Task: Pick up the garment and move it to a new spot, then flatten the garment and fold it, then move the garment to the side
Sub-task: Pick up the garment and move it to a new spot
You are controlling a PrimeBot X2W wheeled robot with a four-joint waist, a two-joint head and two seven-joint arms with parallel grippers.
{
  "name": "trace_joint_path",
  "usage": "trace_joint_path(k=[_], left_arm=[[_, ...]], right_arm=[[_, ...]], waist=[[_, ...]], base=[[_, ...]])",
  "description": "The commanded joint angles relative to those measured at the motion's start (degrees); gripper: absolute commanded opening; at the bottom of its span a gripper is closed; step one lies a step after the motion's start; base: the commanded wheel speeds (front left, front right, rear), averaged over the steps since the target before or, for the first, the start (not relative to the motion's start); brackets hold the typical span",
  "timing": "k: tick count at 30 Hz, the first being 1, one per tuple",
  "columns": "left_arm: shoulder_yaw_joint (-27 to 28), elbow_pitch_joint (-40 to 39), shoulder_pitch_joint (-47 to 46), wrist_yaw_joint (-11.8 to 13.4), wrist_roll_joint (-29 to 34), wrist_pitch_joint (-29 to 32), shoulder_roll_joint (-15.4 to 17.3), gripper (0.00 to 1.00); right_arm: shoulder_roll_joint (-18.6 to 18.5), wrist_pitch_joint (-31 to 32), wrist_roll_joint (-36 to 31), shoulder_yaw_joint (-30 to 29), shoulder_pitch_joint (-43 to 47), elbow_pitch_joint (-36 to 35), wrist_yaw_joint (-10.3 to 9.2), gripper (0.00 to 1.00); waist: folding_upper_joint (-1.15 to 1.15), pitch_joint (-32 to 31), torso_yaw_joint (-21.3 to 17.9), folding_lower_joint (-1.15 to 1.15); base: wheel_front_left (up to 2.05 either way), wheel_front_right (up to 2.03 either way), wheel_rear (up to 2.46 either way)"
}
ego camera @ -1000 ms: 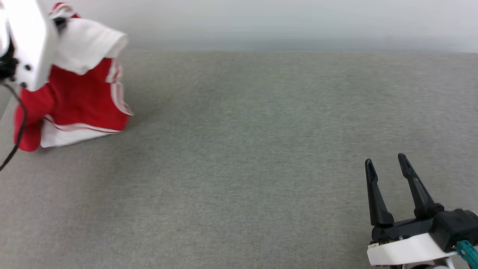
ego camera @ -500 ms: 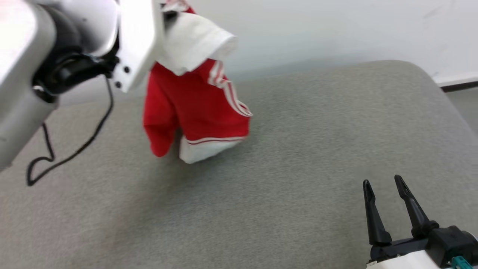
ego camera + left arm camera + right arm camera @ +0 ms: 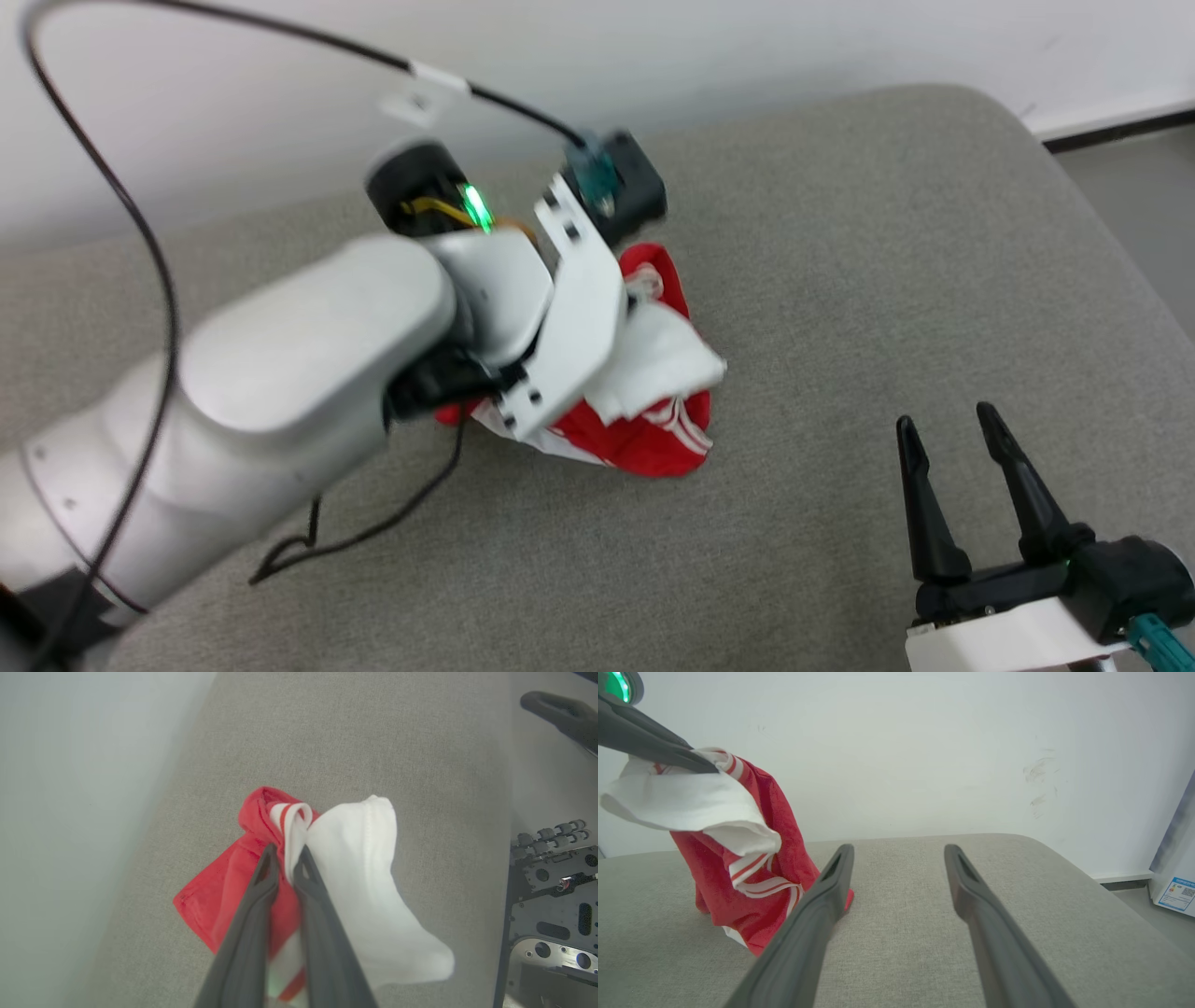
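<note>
Garment [image 3: 653, 441], half hidden behind the left forearm [image 3: 308, 373], clenched in the left hand [image 3: 286, 851]; right hand [image 3: 945, 418] spread, empty

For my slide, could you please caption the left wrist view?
Left gripper shut on the bunched garment over grey surface.

The garment [image 3: 653, 439]: red body, white sleeve, w/ red-and-white stripes at the sleeve seam. The left gripper [image 3: 286, 851] has dark grey fingers; the right gripper [image 3: 945, 418] black ones, on a black & white base. The left arm [image 3: 308, 364] is pale grey-white, w/ a green light [image 3: 476, 207] and a black cable [image 3: 509, 101]. The surface [image 3: 840, 280] is light grey, fine woven texture. The wall [image 3: 747, 47] is plain white.
</note>
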Motion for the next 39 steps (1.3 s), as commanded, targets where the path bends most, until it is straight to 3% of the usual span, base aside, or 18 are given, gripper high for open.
trace_joint_path(k=[1, 6, 14, 15, 16, 23, 27, 30, 39], left_arm=[[-0.3, 0.4, 1.2, 0.1, 0.4, -0.4, -0.4, 0.00], [-2.0, 3.7, 10.6, 0.1, 3.5, 0.7, -2.4, 0.00], [-2.1, 6.6, 18.3, 0.0, 6.2, 0.6, -3.2, 0.00], [-2.1, 6.9, 18.0, 0.0, 6.4, -0.7, -3.4, 0.22], [-2.0, 7.1, 17.6, 0.1, 6.9, -2.2, -3.7, 1.00], [-1.3, 5.9, 15.5, 0.1, 9.2, -14.9, -3.5, 1.00], [0.8, 3.2, 16.5, 2.9, 12.1, -22.0, -2.3, 1.00], [2.6, 1.4, 18.0, 7.1, 14.6, -27.4, -1.1, 1.00], [10.3, -2.3, 27.5, 23.8, 17.9, -45.5, 1.5, 1.00]], right_arm=[[0.1, -0.1, 0.4, 0.0, -0.9, -0.2, -0.02, 1.00], [0.1, -0.1, 0.7, -0.4, -3.9, -0.3, -0.02, 1.00], [0.1, -0.1, 1.2, -0.7, -4.1, 0.6, -0.02, 1.00], [0.1, -0.1, 1.2, -0.7, -4.1, 0.7, -0.02, 1.00], [0.1, -0.1, 1.1, -0.8, -3.9, 0.8, -0.02, 1.00], [0.1, -0.1, 0.3, -1.3, -1.7, 1.4, -0.02, 1.00], [0.1, -0.1, 0.2, -1.7, 0.1, 1.5, -0.02, 1.00], [0.1, -0.1, 0.2, -2.0, 1.2, 1.5, -0.02, 1.00], [0.1, -0.1, 0.2, -4.0, 2.8, 1.0, -0.03, 1.00]], waist=[[-0.01, 2.2, -0.2, 0.00], [-0.01, 7.1, -0.2, 0.00], [-0.01, 7.0, 0.5, 0.00], [-0.01, 6.6, 0.7, 0.00], [-0.01, 6.1, 1.0, 0.00], [-0.01, 1.2, 3.1, 0.00], [-0.01, -1.5, 5.0, 0.00], [-0.01, -3.0, 6.6, 0.00], [-0.01, -5.6, 10.6, 0.00]], base=[[0.00, 0.00, 0.00], [0.00, 0.00, 0.00], [0.00, 0.00, 0.00], [0.00, 0.00, 0.00], [0.00, 0.00, 0.00], [0.00, 0.00, 0.00], [0.00, 0.00, 0.00], [0.00, 0.00, 0.00], [0.00, 0.00, 0.00]])
